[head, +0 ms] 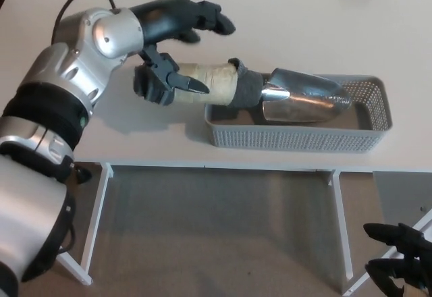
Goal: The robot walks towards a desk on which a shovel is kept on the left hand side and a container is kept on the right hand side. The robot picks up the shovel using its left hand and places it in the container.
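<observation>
At left of centre the left robot hand [172, 54] is spreading its fingers wide around the tan-wrapped handle, gripping nothing, since the shovel [270, 93] is lying with its blade inside the grey mesh container [297, 135] on the counter [324, 27]; no writing is showing

Across the upper half of the frame, a wide pale beige flat-topped desk [324, 20]. Beneath it, white metal frame legs [341, 223] at lower left and lower right. Underneath, grey-brown smooth floor [223, 236].
</observation>
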Robot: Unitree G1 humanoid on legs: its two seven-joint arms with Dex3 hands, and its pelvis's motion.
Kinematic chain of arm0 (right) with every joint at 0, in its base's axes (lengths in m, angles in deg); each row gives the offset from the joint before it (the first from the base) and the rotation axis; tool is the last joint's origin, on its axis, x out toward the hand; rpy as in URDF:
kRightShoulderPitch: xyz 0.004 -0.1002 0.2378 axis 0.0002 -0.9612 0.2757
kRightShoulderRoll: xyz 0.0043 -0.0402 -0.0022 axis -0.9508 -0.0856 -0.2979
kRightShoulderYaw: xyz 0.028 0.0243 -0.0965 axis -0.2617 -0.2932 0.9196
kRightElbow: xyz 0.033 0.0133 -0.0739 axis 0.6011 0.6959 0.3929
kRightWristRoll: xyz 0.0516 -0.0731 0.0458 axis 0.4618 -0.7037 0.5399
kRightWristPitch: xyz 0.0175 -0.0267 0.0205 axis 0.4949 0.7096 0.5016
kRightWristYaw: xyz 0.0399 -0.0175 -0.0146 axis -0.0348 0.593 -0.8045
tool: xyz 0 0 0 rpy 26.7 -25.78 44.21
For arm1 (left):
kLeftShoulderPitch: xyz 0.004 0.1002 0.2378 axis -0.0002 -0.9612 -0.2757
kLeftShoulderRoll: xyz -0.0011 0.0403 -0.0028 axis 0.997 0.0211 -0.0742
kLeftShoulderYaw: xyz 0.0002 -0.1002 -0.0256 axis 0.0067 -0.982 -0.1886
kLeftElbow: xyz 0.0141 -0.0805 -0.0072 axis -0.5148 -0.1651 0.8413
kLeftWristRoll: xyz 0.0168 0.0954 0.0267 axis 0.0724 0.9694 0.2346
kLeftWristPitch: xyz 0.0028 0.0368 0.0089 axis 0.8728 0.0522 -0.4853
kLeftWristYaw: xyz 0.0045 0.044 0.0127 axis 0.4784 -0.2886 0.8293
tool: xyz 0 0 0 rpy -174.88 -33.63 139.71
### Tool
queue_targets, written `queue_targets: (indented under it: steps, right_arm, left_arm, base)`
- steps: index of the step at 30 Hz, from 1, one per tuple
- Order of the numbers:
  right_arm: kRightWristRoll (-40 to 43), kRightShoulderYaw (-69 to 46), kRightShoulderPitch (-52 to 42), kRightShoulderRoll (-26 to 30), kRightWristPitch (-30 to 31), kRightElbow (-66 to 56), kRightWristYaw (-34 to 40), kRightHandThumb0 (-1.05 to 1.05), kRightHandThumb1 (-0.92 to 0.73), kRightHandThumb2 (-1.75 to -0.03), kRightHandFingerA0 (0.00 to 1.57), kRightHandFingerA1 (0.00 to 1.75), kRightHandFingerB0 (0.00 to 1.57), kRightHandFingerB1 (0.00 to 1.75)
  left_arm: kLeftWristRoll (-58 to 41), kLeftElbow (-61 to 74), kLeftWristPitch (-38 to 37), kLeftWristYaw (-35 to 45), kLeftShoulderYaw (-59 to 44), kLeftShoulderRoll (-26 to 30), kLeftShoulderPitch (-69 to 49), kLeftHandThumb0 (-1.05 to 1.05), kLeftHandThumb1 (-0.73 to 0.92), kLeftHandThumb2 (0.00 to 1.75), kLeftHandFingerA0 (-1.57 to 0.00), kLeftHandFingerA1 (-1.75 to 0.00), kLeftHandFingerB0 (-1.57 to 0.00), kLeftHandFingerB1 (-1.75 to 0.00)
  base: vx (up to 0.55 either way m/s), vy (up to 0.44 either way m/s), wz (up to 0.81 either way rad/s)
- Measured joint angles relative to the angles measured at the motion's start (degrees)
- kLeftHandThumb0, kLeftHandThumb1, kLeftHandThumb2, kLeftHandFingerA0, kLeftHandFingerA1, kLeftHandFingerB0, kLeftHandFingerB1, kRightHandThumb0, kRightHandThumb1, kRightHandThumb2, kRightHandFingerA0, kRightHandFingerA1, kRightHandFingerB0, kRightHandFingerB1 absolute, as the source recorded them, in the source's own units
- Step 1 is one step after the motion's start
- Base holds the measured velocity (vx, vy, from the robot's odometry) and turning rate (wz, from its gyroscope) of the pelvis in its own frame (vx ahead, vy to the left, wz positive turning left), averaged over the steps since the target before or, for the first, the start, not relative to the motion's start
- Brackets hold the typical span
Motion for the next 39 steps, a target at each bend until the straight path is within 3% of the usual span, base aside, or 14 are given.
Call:
queue_targets:
  steps: [1, 2, 3, 4, 15, 21, 29, 31, 32, 33, 37, 38, 39]
  right_arm:
    - [-0.05, 0.02, 0.14, 0.04, 0.00, 0.00, 0.00, -0.40, -0.69, -0.60, 0.57, 0.52, 0.43, 0.44]
    - [-0.10, 0.05, 0.31, 0.10, 0.01, 0.01, -0.01, -0.40, -0.70, -0.60, 0.57, 0.52, 0.43, 0.44]
    - [-0.15, 0.09, 0.38, 0.22, 0.01, 0.00, -0.03, -0.41, -0.70, -0.60, 0.56, 0.52, 0.42, 0.44]
    - [-0.15, 0.10, 0.40, 0.29, 0.01, 0.00, -0.07, -0.40, -0.69, -0.60, 0.56, 0.52, 0.42, 0.44]
    - [-0.16, 0.16, 0.43, 0.51, 0.21, -0.30, -0.24, -0.40, -0.69, -0.60, 0.56, 0.51, 0.43, 0.44]
    - [-0.10, 0.00, -0.25, 0.49, 0.26, -0.44, -0.24, -0.38, -0.68, -0.59, 0.56, 0.53, 0.43, 0.45]
    - [-0.11, 0.02, -0.43, 0.47, 0.26, -0.21, -0.27, -0.43, -0.70, -0.60, 0.54, 0.51, 0.42, 0.44]
    - [-0.12, 0.02, -0.61, 0.46, 0.26, -0.08, -0.27, -0.44, -0.70, -0.60, 0.53, 0.51, 0.41, 0.43]
    - [-0.12, 0.03, -0.69, 0.46, 0.26, -0.04, -0.27, -0.44, -0.70, -0.60, 0.54, 0.50, 0.41, 0.42]
    - [-0.12, 0.03, -0.78, 0.46, 0.26, 0.04, -0.27, -0.42, -0.71, -0.61, 0.53, 0.50, 0.40, 0.43]
    - [-0.12, 0.05, -1.24, 0.45, 0.26, 0.37, -0.28, -0.41, -0.70, -0.60, 0.57, 0.53, 0.41, 0.44]
    - [-0.11, 0.06, -1.39, 0.43, 0.26, 0.53, -0.28, -0.42, -0.70, -0.60, 0.56, 0.52, 0.42, 0.43]
    - [-0.11, 0.06, -1.57, 0.42, 0.26, 0.66, -0.28, -0.41, -0.70, -0.60, 0.57, 0.52, 0.41, 0.43]
  left_arm:
    - [0.22, 0.38, 0.00, -0.18, 0.19, 0.00, 0.01, -0.87, 0.44, 0.80, 0.00, -0.01, -0.04, -0.20]
    - [0.52, 0.87, 0.00, -0.40, 0.43, 0.00, 0.02, -0.92, 0.54, 0.65, 0.00, -0.07, 0.00, -0.24]
    - [0.75, 1.25, 0.00, -0.53, 0.58, -0.02, 0.01, -0.92, 0.45, 0.76, 0.00, -0.05, -0.03, -0.21]
    - [0.96, 1.47, 0.00, -0.70, 0.79, -0.01, 0.01, -0.78, 0.42, 0.90, 0.00, -0.07, 0.00, -0.20]
    - [2.76, 4.24, -0.16, -2.06, 0.76, 0.05, -0.02, -0.82, 0.47, 0.93, 0.00, -0.10, 0.00, -0.13]
    - [0.78, 15.35, -0.55, -1.82, -5.90, 2.48, -0.02, -0.89, 0.57, 0.99, 0.00, -0.07, 0.00, -0.11]
    - [-2.08, 30.45, -0.52, -0.35, -12.47, 5.41, -5.05, -0.83, 0.50, 0.91, -0.06, -0.12, -0.06, -0.18]
    - [-3.09, 34.24, -0.52, 0.00, -14.40, 5.99, -8.28, -0.79, 0.49, 0.89, -0.09, -0.20, -0.05, -0.28]
    - [-3.65, 35.94, -0.52, 0.18, -15.44, 6.20, -10.11, -0.85, 0.48, 0.76, -0.11, -0.24, -0.09, -0.33]
    - [-4.37, 38.02, -0.52, 0.42, -16.77, 6.56, -12.64, -0.38, 0.25, 0.90, -0.01, -0.50, 0.00, -0.48]
    - [-7.05, 44.11, -0.55, 1.41, -21.11, 7.07, -23.59, -0.38, 0.31, 0.95, 0.00, -0.50, 0.00, -0.48]
    - [-7.80, 45.63, -0.54, 1.84, -22.26, 7.06, -27.65, -0.81, 0.65, 0.60, -0.18, -0.31, -0.18, -0.28]
    - [-8.40, 46.60, -0.54, 2.19, -23.05, 7.03, -30.60, -0.85, 0.63, 0.61, -0.19, -0.29, -0.23, -0.28]
  base:
    - [0.00, 0.000, 0.00]
    - [0.00, 0.000, 0.00]
    - [0.00, 0.000, 0.00]
    - [0.00, 0.000, 0.00]
    - [0.00, 0.000, 0.00]
    - [0.00, 0.000, 0.00]
    - [0.00, 0.000, 0.00]
    - [0.00, 0.000, 0.00]
    - [0.00, 0.000, 0.00]
    - [0.00, 0.000, 0.00]
    - [0.00, 0.000, 0.00]
    - [0.00, 0.000, 0.00]
    - [0.00, 0.000, 0.00]
